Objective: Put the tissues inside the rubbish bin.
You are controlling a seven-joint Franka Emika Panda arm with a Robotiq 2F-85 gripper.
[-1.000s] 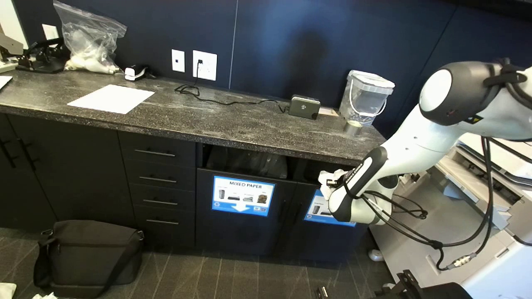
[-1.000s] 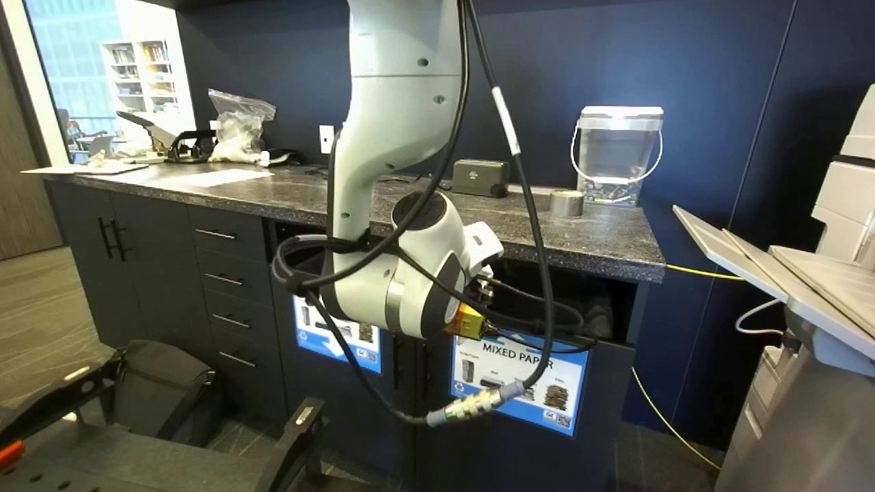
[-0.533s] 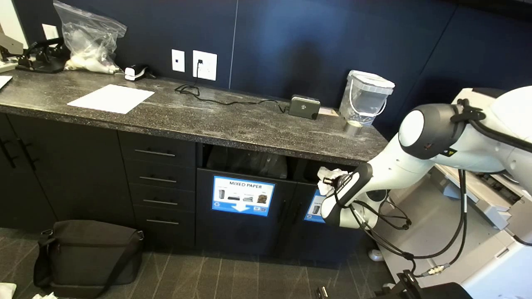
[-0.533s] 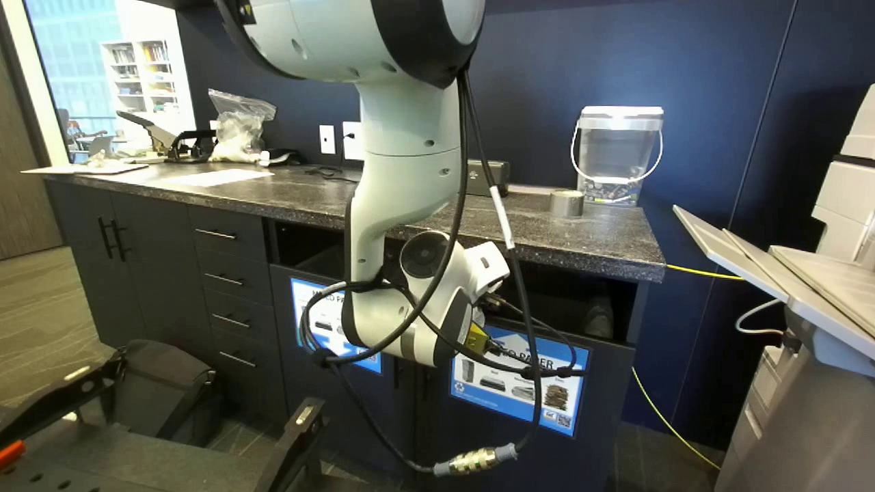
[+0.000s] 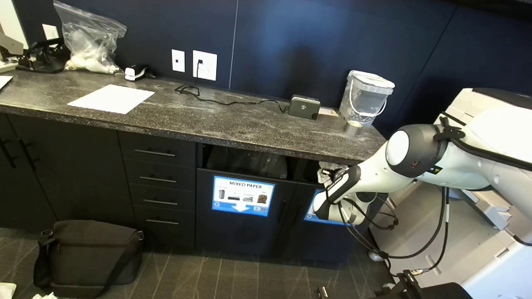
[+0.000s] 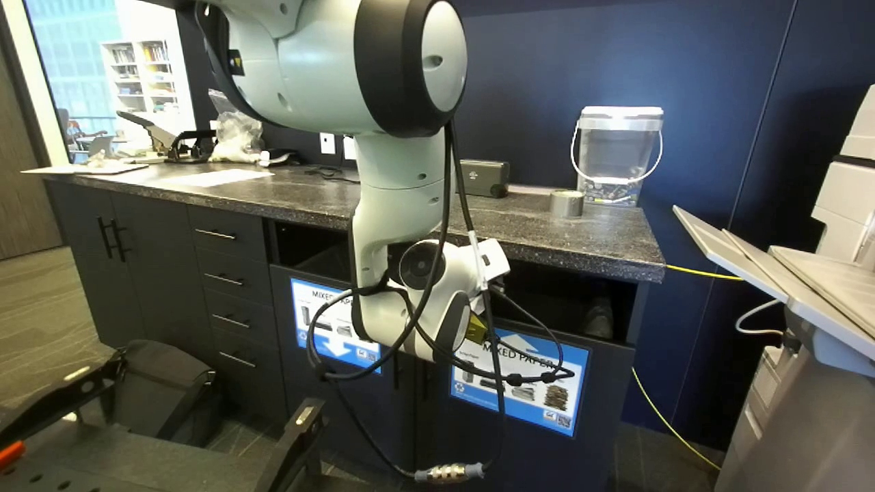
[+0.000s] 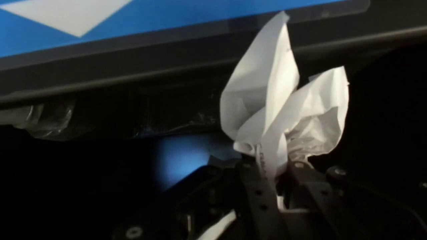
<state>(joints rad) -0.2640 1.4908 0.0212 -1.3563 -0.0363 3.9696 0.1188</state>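
Fingers (image 7: 257, 200) are clamping tissues (image 7: 280, 115) | just now easing into the dark cabinet opening (image 6: 557, 292) around them | release probably nearing

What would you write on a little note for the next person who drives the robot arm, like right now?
Gripper: shut, pinching the crumpled white tissue.
Rubbish bin: most likely the dark cabinet opening above a Mixed Paper sign. The gripper is right at it; how far in, I can't tell. The see-through bucket on the counter looks lidded.
Done: tissue gripped and at the opening.
Left: make sure it's inside, let go, check that it drops, back out. Whether more tissues are waiting, I can't tell.
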